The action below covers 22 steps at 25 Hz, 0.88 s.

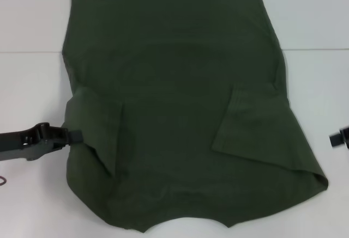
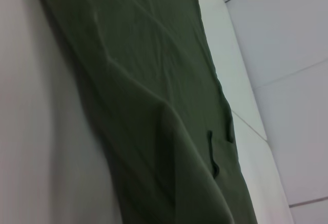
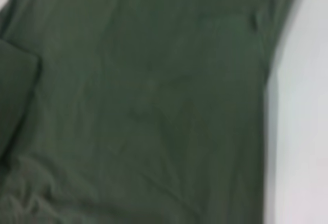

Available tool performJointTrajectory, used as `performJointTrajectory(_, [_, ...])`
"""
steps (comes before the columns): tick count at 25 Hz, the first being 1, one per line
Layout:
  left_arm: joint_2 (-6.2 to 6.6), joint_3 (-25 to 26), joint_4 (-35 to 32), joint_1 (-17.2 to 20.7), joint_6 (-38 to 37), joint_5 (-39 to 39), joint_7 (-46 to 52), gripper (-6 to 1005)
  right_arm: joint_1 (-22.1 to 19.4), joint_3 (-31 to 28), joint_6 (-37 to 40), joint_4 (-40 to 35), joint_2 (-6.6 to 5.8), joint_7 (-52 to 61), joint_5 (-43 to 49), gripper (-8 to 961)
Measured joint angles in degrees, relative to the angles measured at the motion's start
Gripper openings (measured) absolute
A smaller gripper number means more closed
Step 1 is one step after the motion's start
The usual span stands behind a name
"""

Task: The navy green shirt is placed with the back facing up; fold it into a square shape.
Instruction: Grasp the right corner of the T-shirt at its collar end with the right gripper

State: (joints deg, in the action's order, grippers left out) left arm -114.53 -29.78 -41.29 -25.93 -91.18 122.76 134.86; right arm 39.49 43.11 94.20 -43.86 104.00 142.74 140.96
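Bench [image 1: 32, 85]: a pale surface carrying the garment, with a seam line running across it beneath the cloth.
Navy green shirt [image 1: 174, 107]: spread flat on the bench, back up, filling most of the head view; no buttons show. Both sleeves already lie folded inward over the body, one on each side.
Left sleeve fold [image 1: 95, 132]: a flap turned in over the shirt's left edge, its border still lifted and rumpled.
Right sleeve fold [image 1: 248, 126]: a flatter flap lying on the right half.
Left hand [image 1: 75, 135]: at the shirt's left edge, fingertips touching the cloth beside the sleeve fold; it is pinching fabric there.
Right hand [image 1: 335, 138]: at the frame's right border, apart from the shirt; its opening cannot be told.
Step in hand: judged, side folding around the sleeves.
Next move: likely gripping the near or far corners and folding lengthwise toward a square.
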Motion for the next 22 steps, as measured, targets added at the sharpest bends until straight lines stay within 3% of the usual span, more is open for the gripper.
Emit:
performJointTrajectory(8, [-0.13,0.0,0.1,-0.4,1.5,0.1,0.8,46,-0.4,0.4,0.8,0.0,2.00,-0.9,5.1,592])
performJointTrajectory(17, [-0.34,0.2,0.7,-0.4,1.7,-0.1,0.8,50,-0.3,0.4,-3.1,0.3,5.95,-4.5,9.2,592])
performJointTrajectory(22, [-0.38,0.3,0.8,-0.4,1.7,-0.3,0.8,54,0.1,0.5,-4.5,0.1,7.09,-4.5,11.1,592])
